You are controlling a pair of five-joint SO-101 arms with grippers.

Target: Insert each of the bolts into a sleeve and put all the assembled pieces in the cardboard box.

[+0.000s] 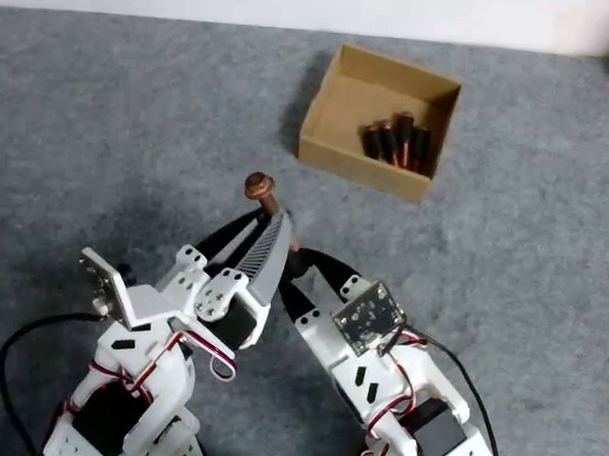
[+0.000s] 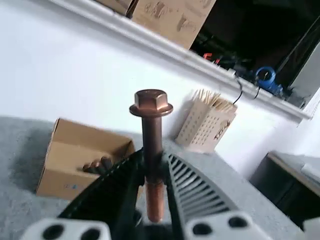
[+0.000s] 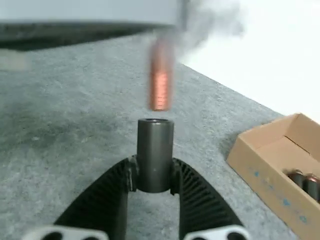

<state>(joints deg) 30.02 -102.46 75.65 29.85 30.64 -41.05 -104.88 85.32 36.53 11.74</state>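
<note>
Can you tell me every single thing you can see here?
bolt: one, copper, upright in the left gripper, its threaded end just above the sleeve
sleeve: one, dark grey, upright in the right gripper
assembled pieces: a few, exact count unclear, dark with copper ends, inside the cardboard box
cardboard box: one, brown, on the mat beyond the arms
mat: one, grey, covering the table
stick holder: one, pale wood, by the white wall
left gripper: one, black and grey, shut on the bolt
right gripper: one, black, shut on the sleeve
</note>
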